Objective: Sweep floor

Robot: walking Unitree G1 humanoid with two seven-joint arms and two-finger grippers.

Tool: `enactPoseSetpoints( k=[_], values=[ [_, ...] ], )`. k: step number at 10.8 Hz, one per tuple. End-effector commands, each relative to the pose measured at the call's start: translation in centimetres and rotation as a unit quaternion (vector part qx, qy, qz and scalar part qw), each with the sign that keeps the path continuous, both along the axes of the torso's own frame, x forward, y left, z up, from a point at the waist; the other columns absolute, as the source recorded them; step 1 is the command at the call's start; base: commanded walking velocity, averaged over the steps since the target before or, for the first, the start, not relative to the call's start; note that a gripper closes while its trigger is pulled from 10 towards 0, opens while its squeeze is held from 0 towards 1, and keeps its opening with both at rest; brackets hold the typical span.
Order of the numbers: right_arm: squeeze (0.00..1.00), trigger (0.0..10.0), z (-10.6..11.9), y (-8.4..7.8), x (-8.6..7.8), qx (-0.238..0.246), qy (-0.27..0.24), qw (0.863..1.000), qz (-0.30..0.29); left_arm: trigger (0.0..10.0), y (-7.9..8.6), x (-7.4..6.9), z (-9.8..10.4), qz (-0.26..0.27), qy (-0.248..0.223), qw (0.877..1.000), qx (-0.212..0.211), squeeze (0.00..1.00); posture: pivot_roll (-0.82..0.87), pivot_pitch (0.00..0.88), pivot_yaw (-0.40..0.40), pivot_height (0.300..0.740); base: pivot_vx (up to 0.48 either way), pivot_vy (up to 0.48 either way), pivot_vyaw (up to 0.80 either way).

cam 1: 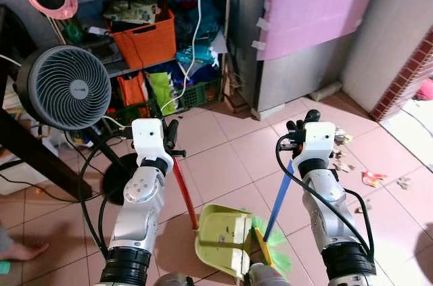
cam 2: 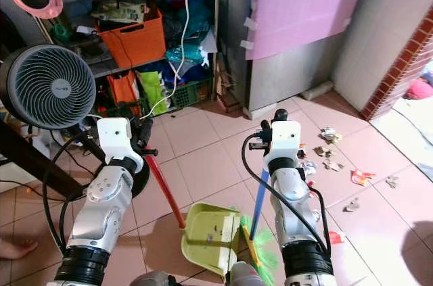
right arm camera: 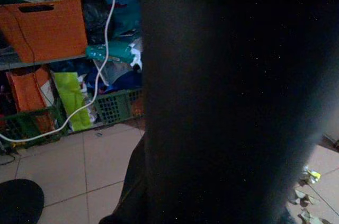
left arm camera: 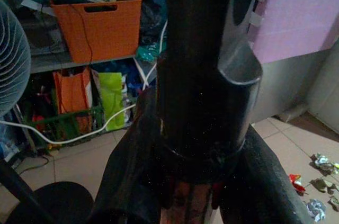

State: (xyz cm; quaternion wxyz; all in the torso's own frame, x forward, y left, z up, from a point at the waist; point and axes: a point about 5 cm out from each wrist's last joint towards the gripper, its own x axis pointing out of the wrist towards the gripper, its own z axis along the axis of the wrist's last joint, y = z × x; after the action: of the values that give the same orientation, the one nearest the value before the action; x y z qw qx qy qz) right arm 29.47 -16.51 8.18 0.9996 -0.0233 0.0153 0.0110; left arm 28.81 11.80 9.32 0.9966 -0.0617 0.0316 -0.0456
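My left gripper [cam 1: 170,133] is shut on the top of a red handle [cam 1: 183,188] that slants down to a yellow-green dustpan [cam 1: 220,239] resting on the tiled floor between my arms. My right gripper [cam 1: 302,122] is shut on a blue broom handle [cam 1: 281,195]; its green bristles [cam 1: 272,242] sit at the dustpan's right edge. Crumpled paper scraps [cam 1: 342,157] and an orange scrap [cam 1: 372,178] lie on the tiles to my right. In the left wrist view the dark handle [left arm camera: 204,75] stands between the fingers, and in the right wrist view a dark handle [right arm camera: 222,97] blocks most of the picture.
A black floor fan [cam 1: 64,86] stands close at my left, with cables on the floor. Behind it is a cluttered shelf with an orange basket [cam 1: 145,39]. A metal cabinet with a pink sheet [cam 1: 318,2] is ahead, a brick wall [cam 1: 406,76] at right. A person's foot [cam 1: 20,252] is at far left.
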Motion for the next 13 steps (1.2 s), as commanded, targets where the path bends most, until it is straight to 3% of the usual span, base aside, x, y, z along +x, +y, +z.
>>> enactPoseSetpoints(
  k=[1, 3, 7, 8, 13],
  values=[
    [0.00, 10.0, -0.39, 0.05, -0.19, -0.003, 0.008, 1.000, 0.005, 10.0, -0.40, 0.18, 0.91, -0.007, -0.018, 1.000, -0.013, 0.00, -0.06, 0.000, 0.090, 0.740, 0.000, 0.480, 0.00],
    [0.00, 10.0, -0.39, -0.03, -0.21, -0.001, 0.009, 1.000, 0.003, 10.0, -0.40, 0.29, 1.03, -0.010, -0.019, 1.000, -0.009, 0.00, -0.06, 0.000, 0.090, 0.740, 0.000, 0.480, 0.00],
    [0.00, 10.0, -0.81, -0.02, -0.51, 0.002, 0.018, 1.000, -0.004, 10.0, -0.62, 0.34, 1.12, -0.017, -0.019, 1.000, -0.014, 0.00, -0.06, 0.000, 0.100, 0.740, 0.000, 0.480, -0.80],
    [0.00, 10.0, -0.97, -0.07, -0.60, 0.001, 0.021, 1.000, -0.006, 10.0, -0.79, 0.32, 1.33, -0.026, -0.027, 0.999, -0.006, 0.00, -0.06, 0.000, 0.103, 0.740, 0.000, 0.000, -0.80],
    [0.00, 10.0, -0.23, -0.58, -0.40, 0.003, 0.008, 1.000, -0.020, 10.0, -0.90, 0.74, 1.46, -0.032, -0.021, 0.999, -0.038, 0.00, -0.06, 0.000, 0.098, 0.740, 0.000, 0.000, -0.80]
  ],
)
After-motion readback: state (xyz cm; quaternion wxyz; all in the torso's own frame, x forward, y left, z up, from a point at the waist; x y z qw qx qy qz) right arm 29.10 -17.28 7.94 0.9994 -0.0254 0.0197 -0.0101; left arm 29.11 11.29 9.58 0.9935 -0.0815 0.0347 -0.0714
